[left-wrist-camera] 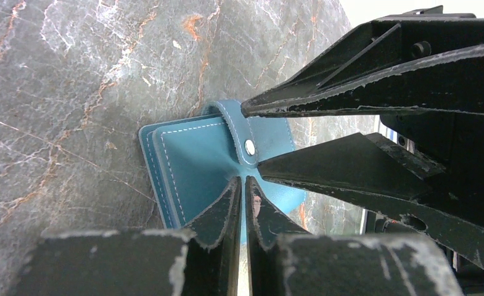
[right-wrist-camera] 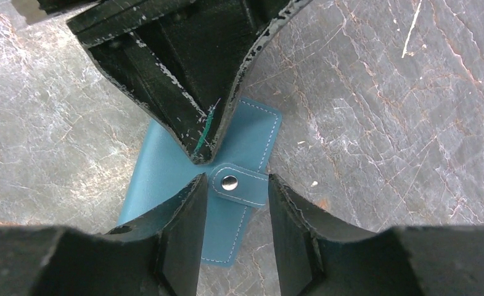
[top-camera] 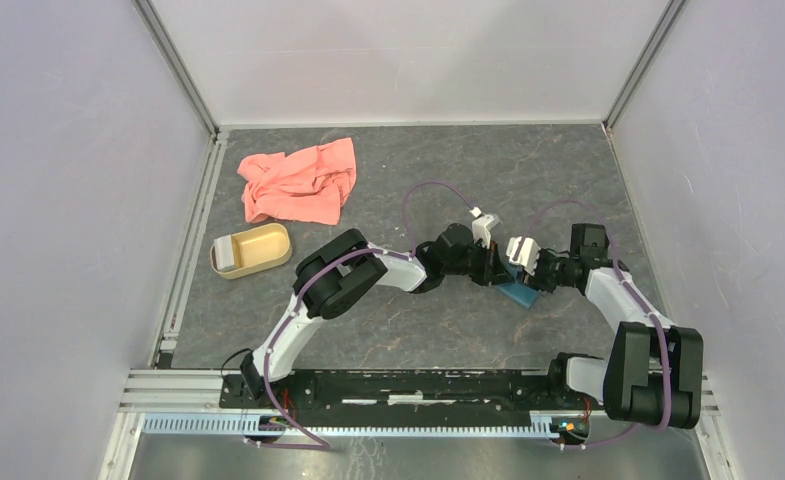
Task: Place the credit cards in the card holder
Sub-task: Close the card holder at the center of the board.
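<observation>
The teal card holder (top-camera: 518, 295) lies flat on the table, its snap tab (right-wrist-camera: 245, 185) folded over it. In the left wrist view it (left-wrist-camera: 190, 154) lies right under my fingers. My left gripper (left-wrist-camera: 244, 180) is shut, its tips resting on the holder's face beside the snap (left-wrist-camera: 250, 146). My right gripper (right-wrist-camera: 236, 180) is open, with one finger on each side of the tab. From above, the left gripper (top-camera: 496, 272) and the right gripper (top-camera: 520, 276) meet over the holder. No credit card shows clearly in any view.
A tan oval dish (top-camera: 263, 262) stands at the left with a pale thing (top-camera: 226, 252) at its left end. A salmon-pink cloth (top-camera: 300, 180) lies crumpled behind it. White walls close the table on three sides.
</observation>
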Motion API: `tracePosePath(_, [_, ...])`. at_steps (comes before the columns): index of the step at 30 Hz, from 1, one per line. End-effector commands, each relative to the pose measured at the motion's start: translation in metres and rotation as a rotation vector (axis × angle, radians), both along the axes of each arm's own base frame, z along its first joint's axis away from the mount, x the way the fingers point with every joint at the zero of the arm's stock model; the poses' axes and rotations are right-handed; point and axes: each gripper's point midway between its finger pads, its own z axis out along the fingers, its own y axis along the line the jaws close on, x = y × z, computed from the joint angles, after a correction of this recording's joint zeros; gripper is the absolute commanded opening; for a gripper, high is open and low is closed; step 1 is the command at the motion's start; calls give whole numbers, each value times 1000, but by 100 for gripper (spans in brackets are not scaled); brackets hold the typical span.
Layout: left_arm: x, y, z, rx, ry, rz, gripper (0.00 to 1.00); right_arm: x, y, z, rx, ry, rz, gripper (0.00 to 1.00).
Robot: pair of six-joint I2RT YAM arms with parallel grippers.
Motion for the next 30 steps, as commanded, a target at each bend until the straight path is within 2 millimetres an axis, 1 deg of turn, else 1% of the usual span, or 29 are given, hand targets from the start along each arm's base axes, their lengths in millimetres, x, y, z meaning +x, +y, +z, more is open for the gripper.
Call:
tracePosePath(1, [2, 0, -9, -6, 22, -1, 13, -1, 1, -4, -7, 2, -2, 47])
tracePosePath(5, [2, 0, -8, -8, 22, -1, 13, -3, -1, -9, -23, 11, -15, 49])
tracePosePath(10, [1, 0, -9, -8, 24, -2, 12, -4, -1, -11, -28, 10, -20, 49])
tracePosePath(12, [3, 0, -9, -9, 25, 0, 13, -4, -1, -11, -27, 13, -20, 46])
tracePosePath(16, [2, 0, -9, -9, 26, -1, 12, -2, -1, -8, -25, 14, -24, 37])
tracePosePath(19, [2, 0, -9, -10, 25, -1, 13, -2, -2, -6, -26, 18, -35, 32])
tracePosePath(23, [2, 1, -9, -9, 26, -2, 12, 1, -3, 1, -24, 2, -52, 28])
tracePosePath(30, [3, 1, -9, -11, 28, 0, 12, 9, -3, 20, -12, -38, -79, 24])
